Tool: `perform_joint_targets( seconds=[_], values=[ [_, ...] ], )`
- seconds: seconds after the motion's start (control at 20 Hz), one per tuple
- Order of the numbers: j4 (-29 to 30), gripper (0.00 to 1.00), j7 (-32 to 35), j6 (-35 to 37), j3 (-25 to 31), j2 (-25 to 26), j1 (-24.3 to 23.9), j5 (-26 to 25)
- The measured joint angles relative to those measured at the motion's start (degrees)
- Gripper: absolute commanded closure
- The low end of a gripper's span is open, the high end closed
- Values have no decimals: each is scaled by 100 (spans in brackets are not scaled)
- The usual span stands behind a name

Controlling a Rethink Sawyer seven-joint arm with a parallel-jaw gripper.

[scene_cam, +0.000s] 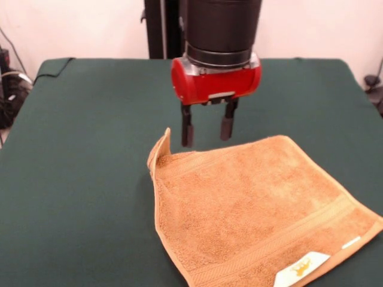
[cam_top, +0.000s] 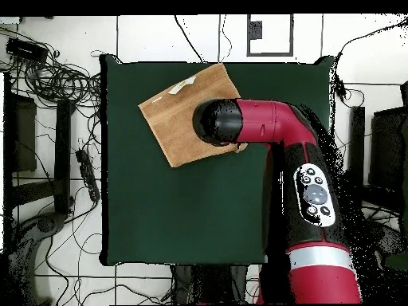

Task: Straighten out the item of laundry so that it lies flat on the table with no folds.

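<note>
Dark green cloth covers the table [scene_cam: 78,179], a wide rectangle that takes up most of the front view and sits among cables and floor tiles in the overhead view. Next in bulk comes the red and black arm [cam_top: 307,191], which in the overhead view reaches up from the bottom edge and bends across the table so that its black round end hides one corner of the towel. The towel [scene_cam: 257,209], an orange-tan terry square with woven border bands, lies on the half of the table away from the robot's base; in the front view it spreads from the middle toward the lower right, mostly flat, running off the bottom edge of the picture. Its corner nearest the gripper is turned up and stands curled off the cloth, with a raised ridge along the edge below it. The gripper [scene_cam: 207,128] hangs well above the table beside that lifted corner, its two dark fingers [scene_cam: 187,128] spread apart with nothing between them, not touching the towel. Smallest is the white label [scene_cam: 301,268] with a yellow mark, lying at the towel's near edge.
</note>
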Motion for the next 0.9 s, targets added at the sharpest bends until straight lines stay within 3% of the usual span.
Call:
perform_joint_targets(
  seconds=[0.6, 0.9],
  values=[
    [171, 0, 0, -361, -69, -64, -268, -235],
    [314, 0, 0, -413, -413, -66, -217, -228]
  ],
)
